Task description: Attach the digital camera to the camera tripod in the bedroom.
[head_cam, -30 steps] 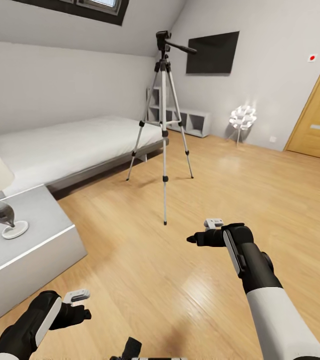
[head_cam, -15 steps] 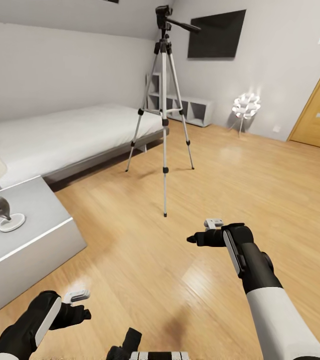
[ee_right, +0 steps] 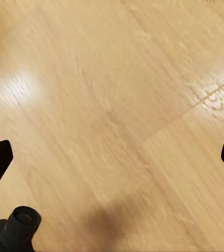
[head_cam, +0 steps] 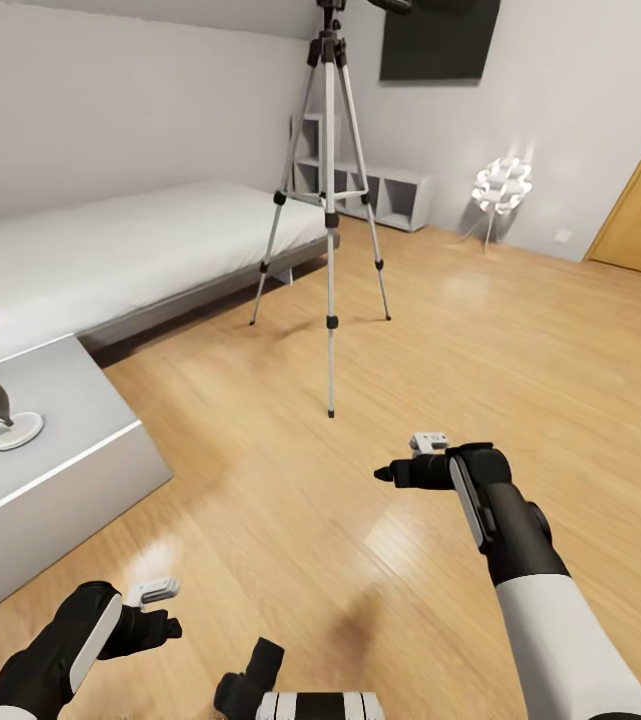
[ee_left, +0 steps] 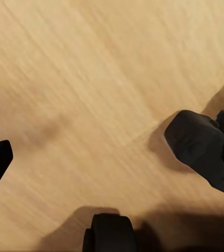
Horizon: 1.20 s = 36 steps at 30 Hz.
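The view has tipped downward in front of the camera tripod (head_cam: 329,200), standing on the floor (head_cam: 520,340) beside the bed (head_cam: 130,250); both grippers spread empty, so rolling forward risks knocking its near leg.

Both arms have glossy white forearm shells, matte black wrists with a white side stripe, and a black end effector: left (head_cam: 165,628), right (head_cam: 385,475), each topped by a small white block.
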Available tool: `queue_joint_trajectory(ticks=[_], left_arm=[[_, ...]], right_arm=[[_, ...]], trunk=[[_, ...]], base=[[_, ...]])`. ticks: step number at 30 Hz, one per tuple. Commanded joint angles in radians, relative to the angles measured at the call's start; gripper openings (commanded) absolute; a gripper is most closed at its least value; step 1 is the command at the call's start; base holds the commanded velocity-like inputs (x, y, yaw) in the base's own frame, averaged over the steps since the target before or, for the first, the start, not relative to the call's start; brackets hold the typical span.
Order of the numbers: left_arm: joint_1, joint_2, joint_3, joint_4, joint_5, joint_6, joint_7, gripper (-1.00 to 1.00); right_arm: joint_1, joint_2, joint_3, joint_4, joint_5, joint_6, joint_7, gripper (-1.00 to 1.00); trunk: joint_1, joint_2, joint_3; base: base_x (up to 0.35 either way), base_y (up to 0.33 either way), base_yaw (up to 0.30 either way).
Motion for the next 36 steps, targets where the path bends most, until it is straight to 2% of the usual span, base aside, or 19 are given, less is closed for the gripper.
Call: queue_joint_trajectory(ticks=[1,5,10,36], left_arm=[[0.000,0.000,0.001,-0.001,-0.005,0.004,-0.007,1.00],[0.000,0.000,0.002,-0.001,-0.005,0.004,-0.007,1.00],[0.000,0.002,0.003,-0.001,-0.005,0.004,0.001,1.00],[0.000,0.002,0.003,-0.003,-0.004,0.004,0.022,1.00]], right_arm=[[-0.001,0.000,-0.002,-0.008,0.010,0.004,0.012,1.00],[0.000,-0.032,-0.001,-0.050,0.006,0.006,0.029,1.00],[0.000,-0.055,0.001,-0.063,0.005,0.006,0.063,1.00],[0.000,-0.060,0.001,-0.064,0.006,0.006,0.079,1.00]], trunk=[[0.000,-0.001,-0.005],[0.002,-0.002,-0.020],[0.004,-0.003,-0.040],[0.016,-0.009,-0.140]], base=[[0.000,0.000,0.000],[0.000,0.000,0.000],[0.000,0.000,0.000],[0.000,0.000,0.000]])
